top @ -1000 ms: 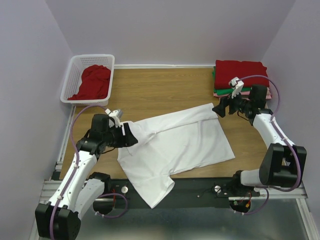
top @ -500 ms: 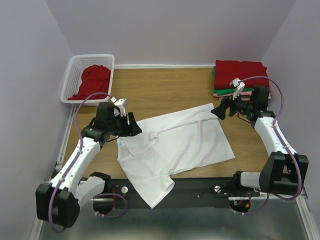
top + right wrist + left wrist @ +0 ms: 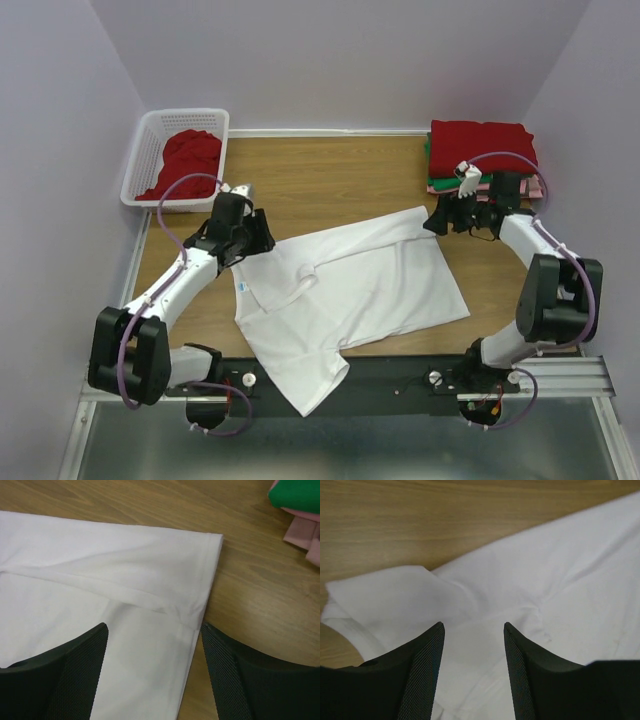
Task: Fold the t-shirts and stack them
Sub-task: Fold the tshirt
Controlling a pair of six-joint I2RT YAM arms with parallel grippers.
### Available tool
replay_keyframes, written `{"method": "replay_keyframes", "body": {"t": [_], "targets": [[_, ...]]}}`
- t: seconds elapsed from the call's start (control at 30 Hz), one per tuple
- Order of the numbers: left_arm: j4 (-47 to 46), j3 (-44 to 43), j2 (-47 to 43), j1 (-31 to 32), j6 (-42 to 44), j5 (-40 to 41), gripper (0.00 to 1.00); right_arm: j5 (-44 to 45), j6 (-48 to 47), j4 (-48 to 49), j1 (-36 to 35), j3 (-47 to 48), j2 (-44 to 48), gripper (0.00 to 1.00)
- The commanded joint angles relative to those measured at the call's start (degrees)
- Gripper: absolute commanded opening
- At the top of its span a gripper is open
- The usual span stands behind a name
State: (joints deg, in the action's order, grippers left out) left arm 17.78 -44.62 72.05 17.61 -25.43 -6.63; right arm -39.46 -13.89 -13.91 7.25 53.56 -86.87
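White t-shirt (image 3: pixel 350 290) lies flat on the desk (image 3: pixel 330 180), long axis running near-left to far-right. Both jaws released: left end effector (image 3: pixel 262 235) hovers over its left-end sleeve, right end effector (image 3: pixel 432 220) over the far-right hem corner.

Plenty of bare wooden tabletop (image 3: pixel 330 180) between the white plastic lattice basket (image 3: pixel 140 165) back-left and the folded red-topped shirt stack (image 3: pixel 480 140) back-right. Spread white t-shirt (image 3: pixel 370 290) blankets the middle; lilac walls (image 3: pixel 60 200) box in the sides.
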Motion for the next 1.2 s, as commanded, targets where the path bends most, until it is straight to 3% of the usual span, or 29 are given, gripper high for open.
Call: {"method": "replay_keyframes", "body": {"t": [0.0,0.13,0.3,0.93,1.0,1.17], "targets": [[-7.0,3.3,-2.4,-6.2,-6.9,7.3,0.59,7.1,3.3,-1.2,0.0,5.7,-7.1,0.79],[-11.3,8.8,-4.9,-12.2,-11.7,7.4,0.59,9.1,4.6,-0.9,0.0,10.6,-14.9,0.75],[-13.6,11.5,-6.3,-14.9,-15.7,9.9,0.59,8.1,5.2,-0.9,-0.5,15.0,-22.6,0.73],[-19.5,11.7,4.7,-17.2,-15.5,7.2,0.51,7.9,5.9,0.6,-1.7,14.8,-25.4,0.72],[-20.5,11.7,6.2,-17.2,-15.6,7.4,0.44,8.0,5.9,0.6,-2.0,14.9,-25.6,0.72],[-22.3,11.4,9.1,-17.2,-15.7,7.7,0.40,8.2,6.0,0.7,-2.4,14.9,-25.9,0.70]]}}
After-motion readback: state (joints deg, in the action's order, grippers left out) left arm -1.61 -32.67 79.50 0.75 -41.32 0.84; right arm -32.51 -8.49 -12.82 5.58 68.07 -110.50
